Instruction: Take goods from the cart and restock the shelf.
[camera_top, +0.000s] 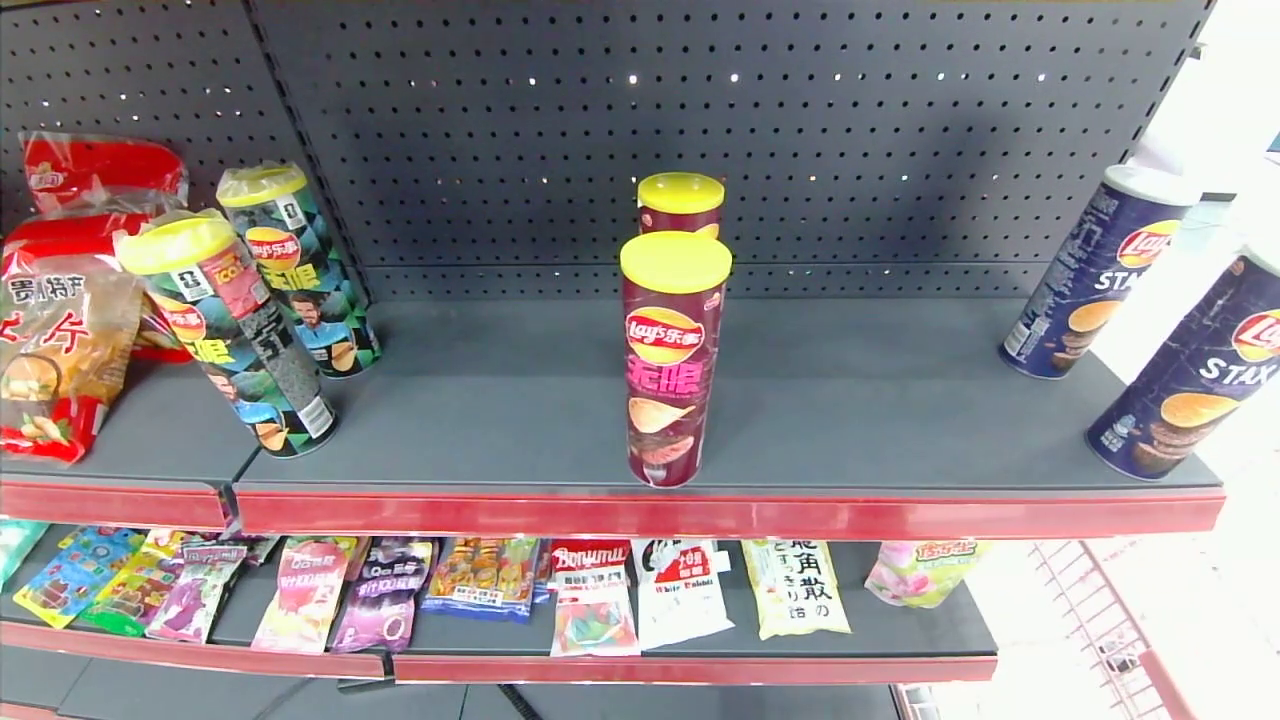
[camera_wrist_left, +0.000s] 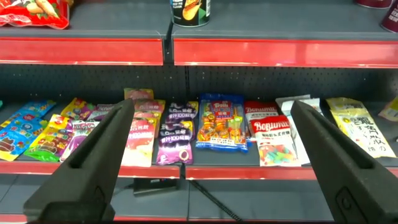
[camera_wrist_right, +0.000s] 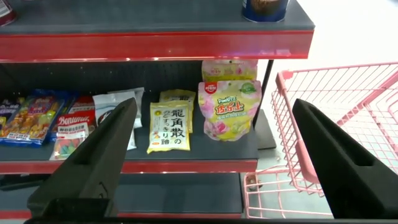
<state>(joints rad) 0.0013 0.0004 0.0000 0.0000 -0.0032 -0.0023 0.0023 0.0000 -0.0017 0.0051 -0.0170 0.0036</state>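
Observation:
A maroon chip can with a yellow lid (camera_top: 668, 360) stands at the front of the upper shelf (camera_top: 820, 420), and a second one (camera_top: 682, 204) stands behind it. Two teal-patterned cans (camera_top: 232, 330) stand to the left, two dark blue cans (camera_top: 1090, 272) to the right. My left gripper (camera_wrist_left: 211, 168) is open with nothing between its fingers, facing the lower shelf of snack packets (camera_wrist_left: 217, 124). My right gripper (camera_wrist_right: 214, 165) is open too, empty, in front of the lower shelf's right end, with the pink wire cart (camera_wrist_right: 336, 143) beside it.
Red snack bags (camera_top: 60, 300) crowd the upper shelf's far left. The lower shelf (camera_top: 900, 610) carries a row of flat candy packets (camera_top: 600, 590). A pink and green bag (camera_wrist_right: 229, 109) leans at that shelf's right end. The cart's rim (camera_top: 1110, 620) shows at lower right.

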